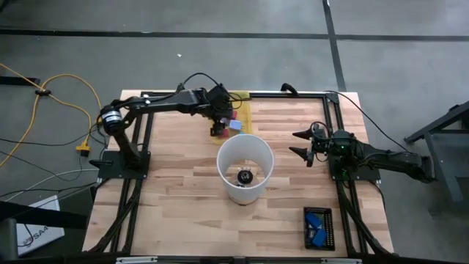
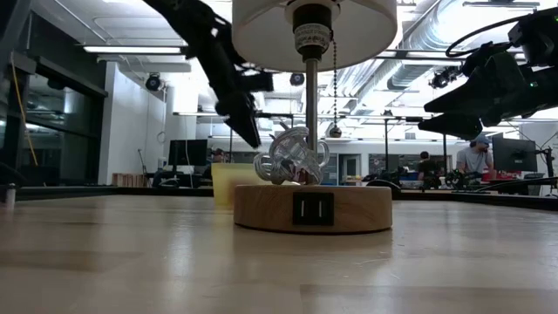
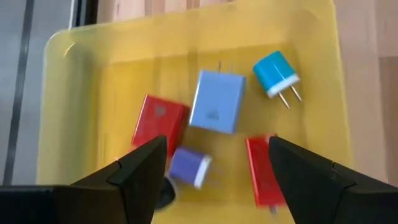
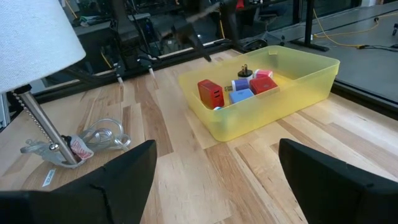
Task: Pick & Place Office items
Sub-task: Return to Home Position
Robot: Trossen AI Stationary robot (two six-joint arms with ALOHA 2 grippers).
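The left gripper (image 3: 217,149) was partly open above the tray (image 3: 68,50), and five adapters lay inside the tray.

The tray stood at the middle of the far edge of the worktop (image 1: 183,213), just behind the lamp (image 1: 245,167). The left gripper hung over it and held nothing. The light-blue adapter (image 3: 216,101) lay flat near the tray's middle, its prongs pointing away from the purple adapter (image 3: 189,167). The cyan adapter (image 3: 275,71) lay on its side, its prongs slanting toward the tray's wall. The red adapter (image 3: 160,121) lay just beside the light-blue one. The second red adapter (image 3: 261,171) lay apart, its long axis along the wall. The right gripper (image 1: 302,144) was near the worktop's right edge, fingers spread wide, empty.
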